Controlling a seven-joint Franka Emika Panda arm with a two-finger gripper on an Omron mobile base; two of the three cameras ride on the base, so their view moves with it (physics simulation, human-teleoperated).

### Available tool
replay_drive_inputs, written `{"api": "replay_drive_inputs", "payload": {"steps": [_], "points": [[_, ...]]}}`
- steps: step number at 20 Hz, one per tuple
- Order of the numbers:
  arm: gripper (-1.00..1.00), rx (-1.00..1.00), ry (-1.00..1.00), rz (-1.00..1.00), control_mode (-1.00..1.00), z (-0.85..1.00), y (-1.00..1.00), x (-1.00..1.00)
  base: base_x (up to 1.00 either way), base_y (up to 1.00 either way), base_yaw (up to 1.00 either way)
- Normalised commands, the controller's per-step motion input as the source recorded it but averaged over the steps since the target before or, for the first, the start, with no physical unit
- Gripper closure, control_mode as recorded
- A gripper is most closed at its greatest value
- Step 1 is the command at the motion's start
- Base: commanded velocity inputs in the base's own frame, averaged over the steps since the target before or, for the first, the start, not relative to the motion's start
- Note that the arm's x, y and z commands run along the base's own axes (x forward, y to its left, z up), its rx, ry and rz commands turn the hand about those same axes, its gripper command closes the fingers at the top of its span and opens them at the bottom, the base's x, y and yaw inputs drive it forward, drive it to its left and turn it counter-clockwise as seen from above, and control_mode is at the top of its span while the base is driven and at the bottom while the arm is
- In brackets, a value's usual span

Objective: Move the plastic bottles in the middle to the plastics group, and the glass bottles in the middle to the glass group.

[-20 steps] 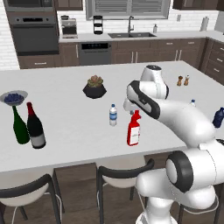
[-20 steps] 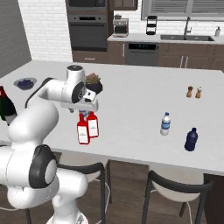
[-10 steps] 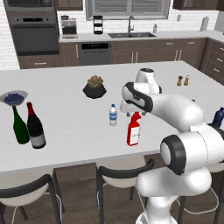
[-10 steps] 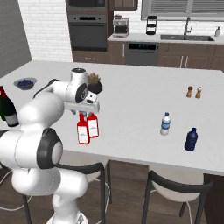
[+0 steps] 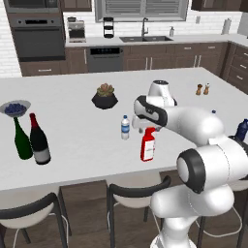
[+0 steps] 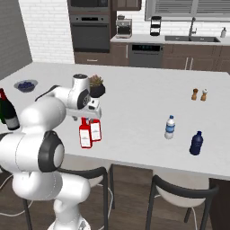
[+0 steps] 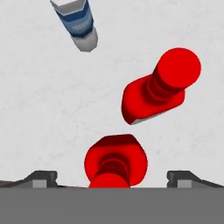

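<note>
Hovering over the two red glass bottles, the gripper (image 7: pixel 112 177) has its jaws spread wide with nothing between them; in the hand view the two dark fingertips (image 7: pixel 41 178) stand either side of the nearer red bottle (image 7: pixel 114 164), whose cap sits right at the lower edge, apart from both tips; the second red bottle (image 7: pixel 159 87) stands just beyond it and a little to one side, seen from above with its round cap and flat-sided shoulders. Past them stands the small clear water bottle (image 7: pixel 78 22) with a blue label, well apart from the red pair.

On the white island counter (image 5: pixel 72 140) a black pot (image 5: pixel 104 99) holds a small green plant; a clear grey bowl (image 5: pixel 14 108) near the far left corner holds dark round fruit. Beside that bowl stand the green wine bottle (image 5: pixel 21 140) and the dark wine bottle (image 5: pixel 38 141) with a red top and pale label, touching or nearly so. On the right end stand another small water bottle (image 6: pixel 170 127) and the squat dark blue bottle (image 6: pixel 196 143), near each other.

Since the earlier pictures the arm has folded lower and closer over the red bottles; no bottle has moved.

The counter is smooth and pale; the red bottles are glossy, with white labels.
</note>
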Motion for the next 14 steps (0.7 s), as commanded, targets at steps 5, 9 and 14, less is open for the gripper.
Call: {"api": "replay_drive_inputs", "payload": {"steps": [5, 9, 14], "points": [[-1.0, 0.0, 0.0, 0.0, -1.0, -0.07, 0.05, -0.09, 0.0, 0.0, 0.0], [-1.0, 0.0, 0.0, 0.0, -1.0, -0.16, 0.01, 0.06, 0.0, 0.0, 0.0], [-1.0, 0.0, -0.03, 0.03, -1.0, -0.08, 0.0, 0.18, 0.0, 0.0, 0.0]]}}
